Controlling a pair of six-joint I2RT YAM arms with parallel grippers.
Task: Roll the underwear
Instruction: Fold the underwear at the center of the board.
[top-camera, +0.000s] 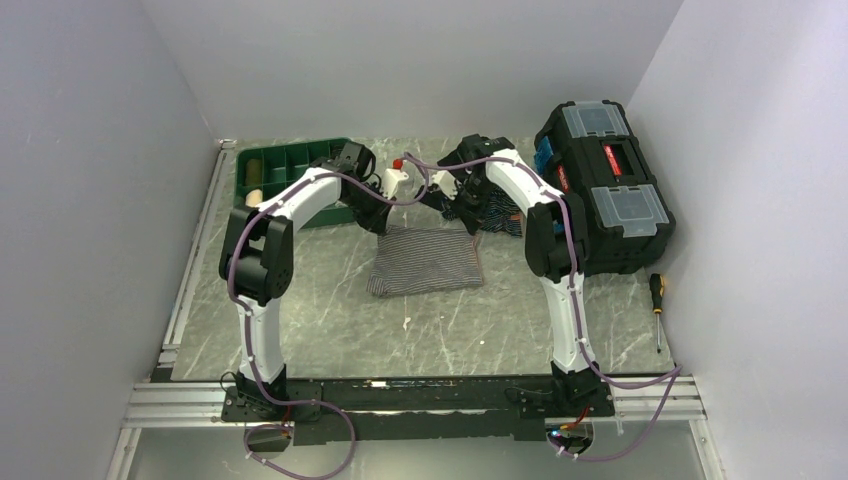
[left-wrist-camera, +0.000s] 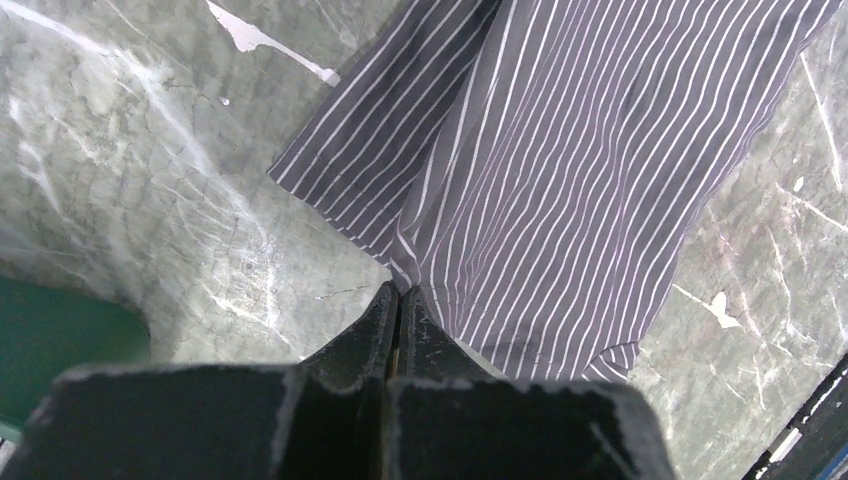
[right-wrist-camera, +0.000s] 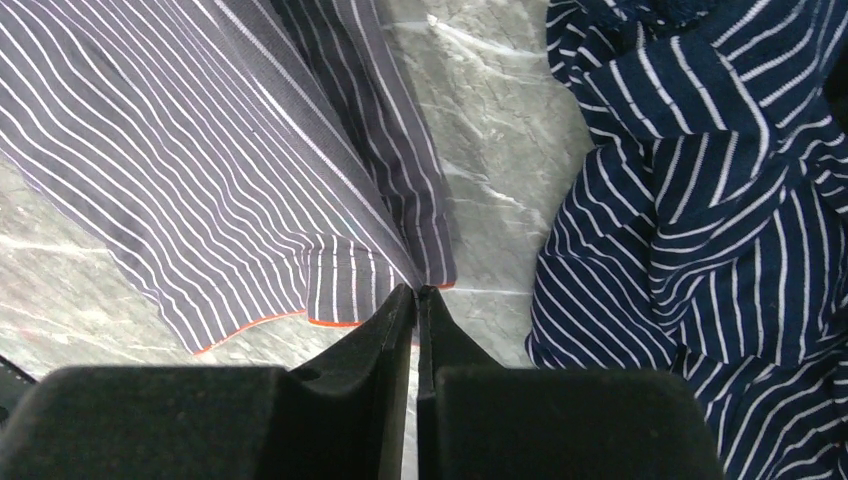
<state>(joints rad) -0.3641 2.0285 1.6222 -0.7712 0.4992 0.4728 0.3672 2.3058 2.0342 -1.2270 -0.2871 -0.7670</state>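
Underwear (top-camera: 425, 260) below both outstretched arms (top-camera: 300, 195)

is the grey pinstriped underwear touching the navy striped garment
Apart. The right wrist view shows a strip of bare table between the underwear and the navy striped garment.

Two white-shelled arms (top-camera: 262, 330), black joints (top-camera: 262, 265), purple cables (top-camera: 351, 437) trailing from bases (top-camera: 255, 395), matte black tapered fingers (left-wrist-camera: 360, 340)
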